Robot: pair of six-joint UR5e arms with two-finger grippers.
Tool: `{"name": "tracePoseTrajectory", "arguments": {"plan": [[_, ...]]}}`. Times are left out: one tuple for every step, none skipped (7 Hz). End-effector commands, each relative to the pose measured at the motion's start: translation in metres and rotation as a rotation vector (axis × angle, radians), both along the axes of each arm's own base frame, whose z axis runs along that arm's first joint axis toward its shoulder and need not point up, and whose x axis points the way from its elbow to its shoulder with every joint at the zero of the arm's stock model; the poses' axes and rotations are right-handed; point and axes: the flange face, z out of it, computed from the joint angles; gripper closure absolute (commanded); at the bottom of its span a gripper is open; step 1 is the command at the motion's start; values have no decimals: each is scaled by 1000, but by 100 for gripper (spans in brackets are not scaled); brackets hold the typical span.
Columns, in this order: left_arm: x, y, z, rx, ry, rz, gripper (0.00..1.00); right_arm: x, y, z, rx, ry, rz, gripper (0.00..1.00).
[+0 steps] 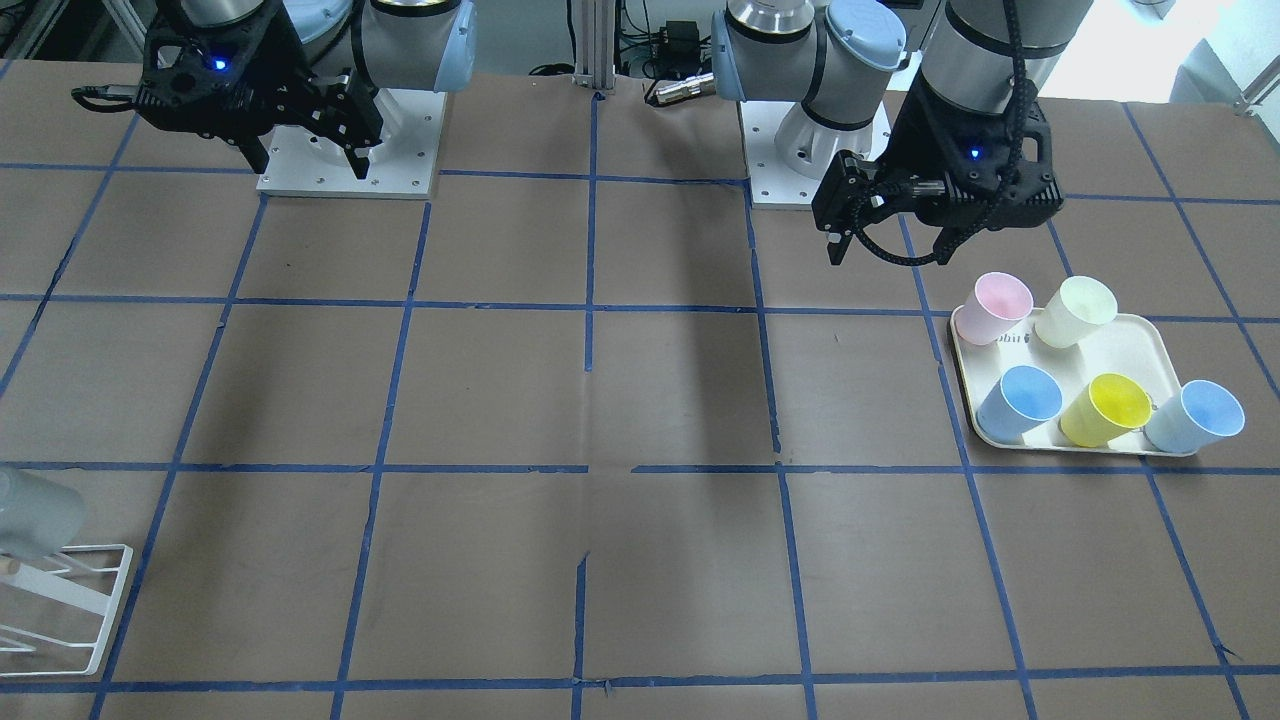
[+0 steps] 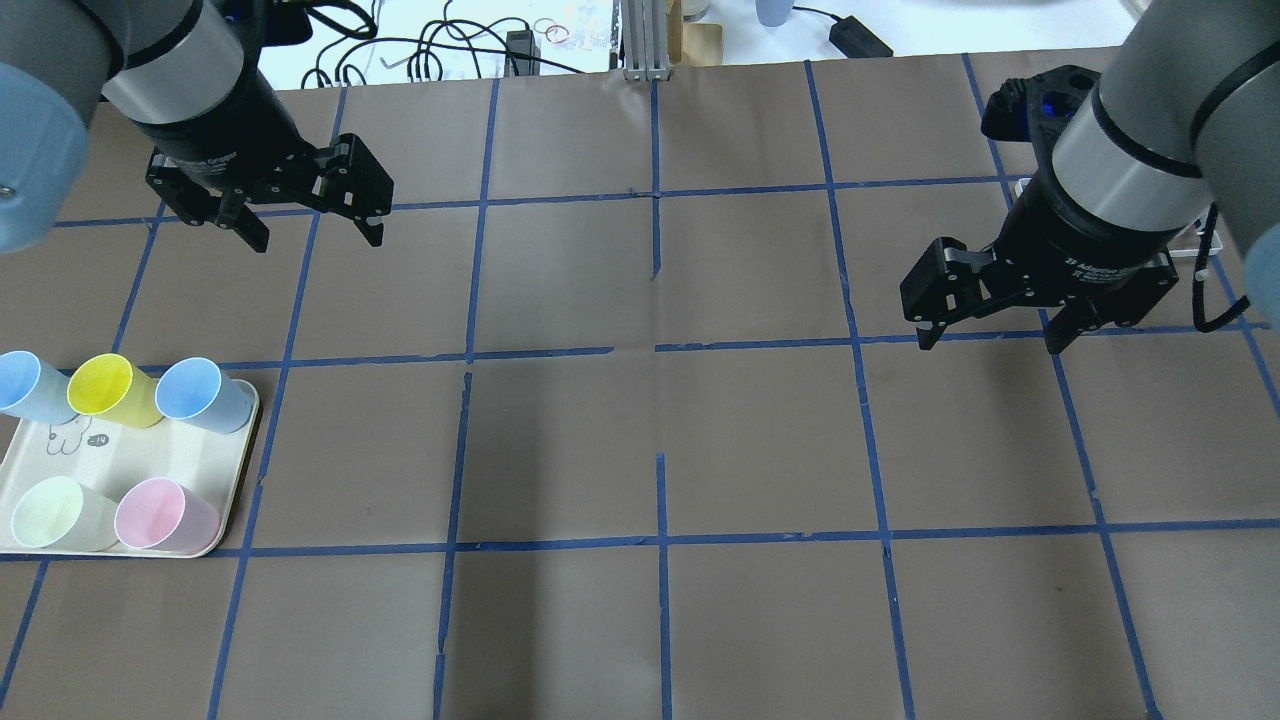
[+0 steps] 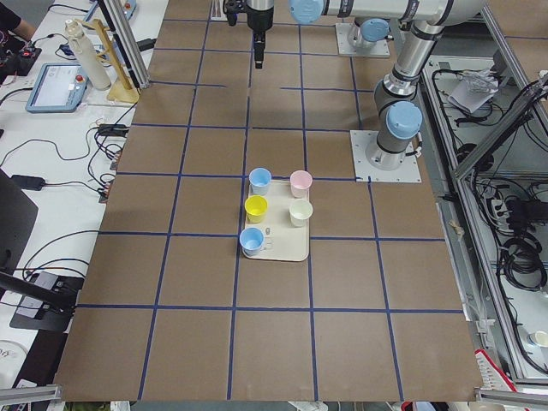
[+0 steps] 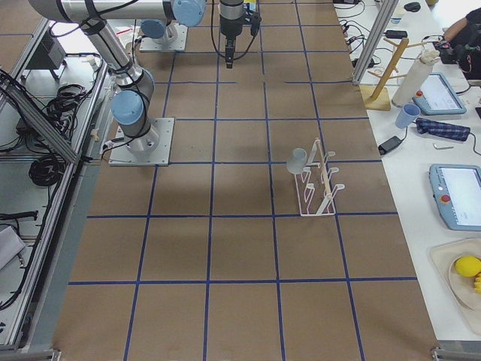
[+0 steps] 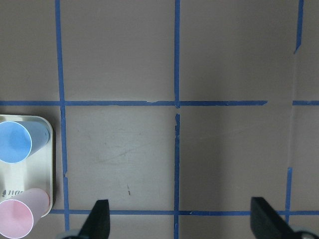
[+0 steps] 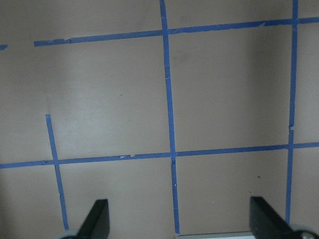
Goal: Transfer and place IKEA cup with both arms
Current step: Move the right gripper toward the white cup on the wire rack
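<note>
The pale-grey IKEA cup point(image 1: 30, 515) hangs tilted on a white wire rack point(image 1: 95, 590) at the table's end on my right side; it also shows in the exterior right view point(image 4: 297, 159). My left gripper point(image 2: 318, 238) is open and empty, held above bare table near the tray; its fingers point(image 5: 97, 221) frame bare table in the left wrist view. My right gripper point(image 2: 990, 342) is open and empty, held above the table short of the rack. Its fingers point(image 6: 97, 219) frame only taped table.
A cream tray point(image 2: 120, 470) on my left side holds a pink cup point(image 2: 165, 515), a pale cream-yellow cup point(image 2: 55, 512), a yellow cup point(image 2: 108, 388) and two light-blue cups point(image 2: 200, 393). Blue tape lines grid the brown table. Both arm bases stand at the robot's edge.
</note>
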Motion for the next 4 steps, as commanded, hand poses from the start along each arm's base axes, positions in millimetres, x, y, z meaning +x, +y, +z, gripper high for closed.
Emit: {"name": "tracePoseTrajectory", "arguments": {"plan": [[0, 1, -2, 4, -1, 0, 0, 0, 0, 0, -4, -2, 0, 0], [0, 1, -3, 6, 1, 1, 0, 0, 0, -1, -1, -2, -1, 0], [0, 2, -1, 3, 0, 2, 0, 0, -1, -1, -8, -2, -2, 0], [0, 2, 0, -2, 1, 1, 0, -2, -2, 0, -11, 9, 0, 0]]}}
